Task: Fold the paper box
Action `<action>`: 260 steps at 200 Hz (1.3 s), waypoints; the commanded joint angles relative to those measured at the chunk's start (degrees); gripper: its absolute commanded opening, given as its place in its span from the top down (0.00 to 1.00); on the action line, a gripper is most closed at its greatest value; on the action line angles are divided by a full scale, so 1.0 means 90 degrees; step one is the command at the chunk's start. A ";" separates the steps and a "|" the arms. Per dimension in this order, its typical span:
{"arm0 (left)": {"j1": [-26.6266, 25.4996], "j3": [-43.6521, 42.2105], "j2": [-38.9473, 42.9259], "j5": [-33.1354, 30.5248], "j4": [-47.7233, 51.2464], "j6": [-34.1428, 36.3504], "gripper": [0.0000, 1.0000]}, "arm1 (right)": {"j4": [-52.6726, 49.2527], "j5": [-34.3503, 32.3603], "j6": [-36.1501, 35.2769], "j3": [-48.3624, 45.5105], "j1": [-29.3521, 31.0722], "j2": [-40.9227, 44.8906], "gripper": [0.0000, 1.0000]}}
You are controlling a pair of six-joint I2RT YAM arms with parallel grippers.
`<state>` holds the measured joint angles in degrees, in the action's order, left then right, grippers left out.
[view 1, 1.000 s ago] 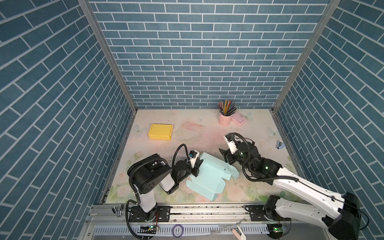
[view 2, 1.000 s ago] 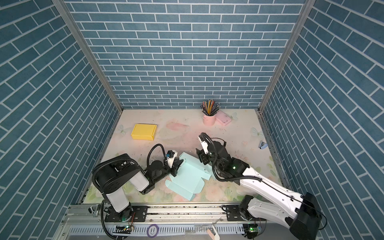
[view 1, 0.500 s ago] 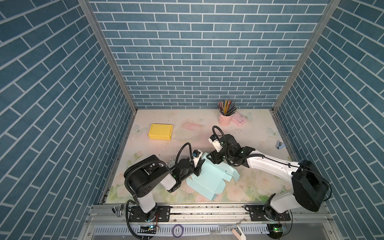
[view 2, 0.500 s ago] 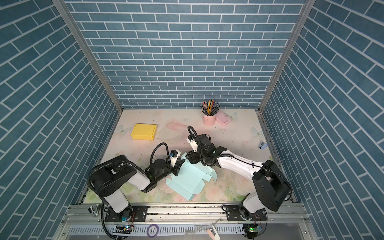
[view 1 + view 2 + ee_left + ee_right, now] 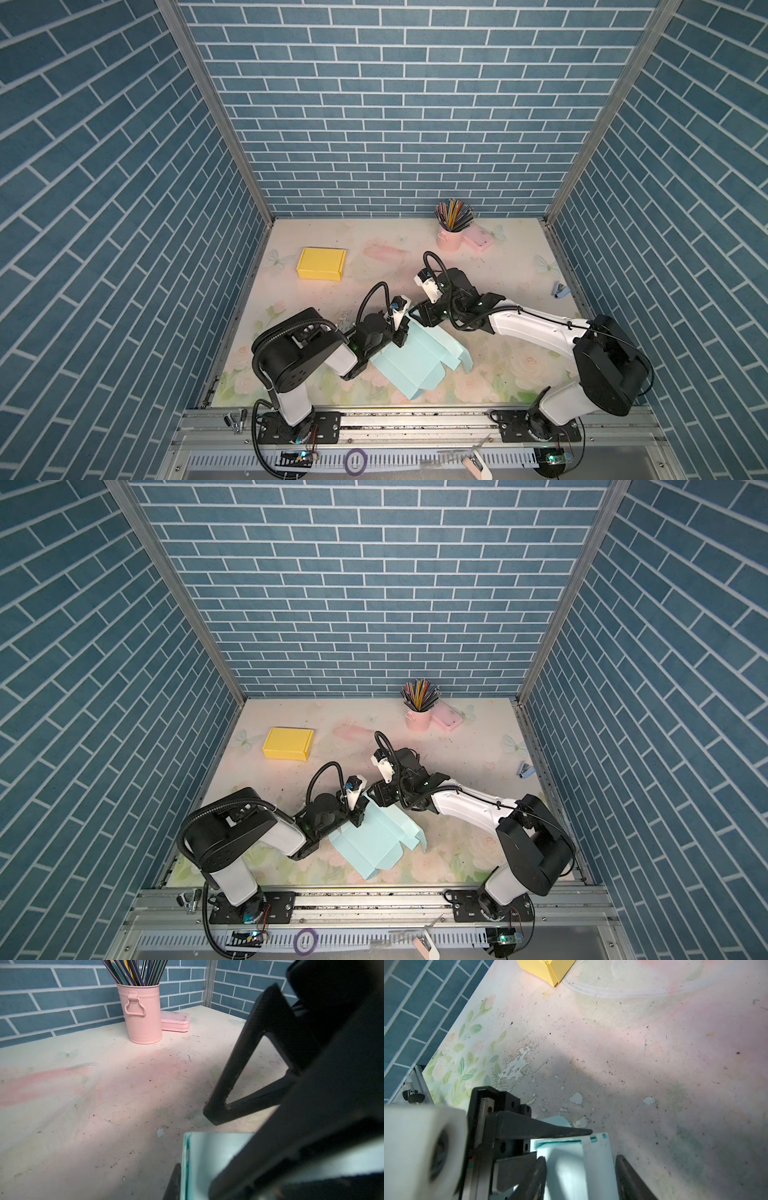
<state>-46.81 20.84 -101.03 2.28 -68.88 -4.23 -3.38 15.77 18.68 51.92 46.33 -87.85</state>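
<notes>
Your left gripper point(image 5: 400, 338) is pinching the paper box point(image 5: 415, 365). Its jaws are pressed together on the box's far left edge, and in the left wrist view the pale blue-green card runs between its two dark fingers. Your right gripper point(image 5: 417, 319) reaches in from the right and meets the same far end of the box, just beside the left one. In the right wrist view its fingers point(image 5: 538, 1178) stand spread with a raised flap of the box between them. You cannot tell from the pictures whether they press on that flap or only flank it.

Under both arms you have the table point(image 5: 519, 257), with a faded flower print that is scuffed and chipped in places. The paper box lies near the table's front edge, about midway along it and turned at an angle. Most of it lies flat, the far end is lifted where the grippers meet, and the flaps on its right side are partly folded up.

You will see a closed yellow box point(image 5: 321, 263) towards the far left corner, well apart from both arms. A pink cup point(image 5: 449, 239) stands upright near the far edge, right of the middle, full of pencils point(image 5: 453, 214). A pink case point(image 5: 480, 241) lies just beside it. A small blue thing point(image 5: 560, 289) lies at the right edge, too small to name.
</notes>
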 commanded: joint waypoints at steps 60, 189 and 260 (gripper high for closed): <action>-0.0346 0.0171 -0.0266 -0.0480 -0.0341 0.0102 0.84 | 0.0037 -0.0108 0.0617 -0.0425 0.0092 -0.0073 0.49; -0.0462 0.0100 -0.0936 -0.0581 -0.0629 0.0187 0.82 | 0.0063 -0.0677 0.0833 -0.0780 0.0155 0.0335 0.53; -0.0463 0.0207 -0.1221 -0.0692 -0.0793 0.0138 0.82 | 0.0221 -0.0727 0.0894 -0.0759 0.0214 0.0318 0.53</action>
<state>-50.35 21.85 -110.04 -3.42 -75.00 -3.64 1.91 11.33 25.54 46.52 47.72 -84.58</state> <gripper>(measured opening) 0.145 0.472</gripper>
